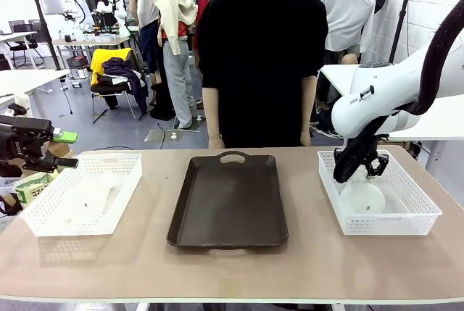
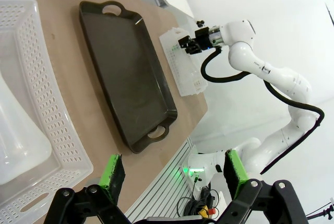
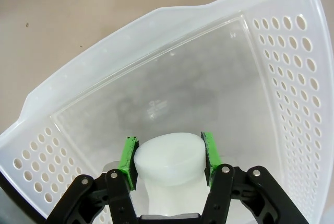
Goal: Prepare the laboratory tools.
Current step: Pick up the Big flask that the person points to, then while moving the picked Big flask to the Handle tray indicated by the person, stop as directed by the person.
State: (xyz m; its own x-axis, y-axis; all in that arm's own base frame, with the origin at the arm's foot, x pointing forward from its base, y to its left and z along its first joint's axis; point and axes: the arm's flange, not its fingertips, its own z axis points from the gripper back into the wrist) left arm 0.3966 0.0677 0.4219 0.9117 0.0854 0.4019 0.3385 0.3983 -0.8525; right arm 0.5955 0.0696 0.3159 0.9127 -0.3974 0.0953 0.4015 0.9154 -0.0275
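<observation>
Now, with your right tool (image 3: 168, 155) holding the conical flask (image 1: 361, 196) by its neck, lift straight up, clear of the basket (image 1: 391, 225).

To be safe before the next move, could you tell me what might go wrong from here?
The right gripper clamps the flask only at its smooth neck, so the wide base could slip or swing on lifting. The flask lies on its side near a side wall of the basket, so its base might catch and drag it. The person stands close behind the tray, within a wide swing.
</observation>
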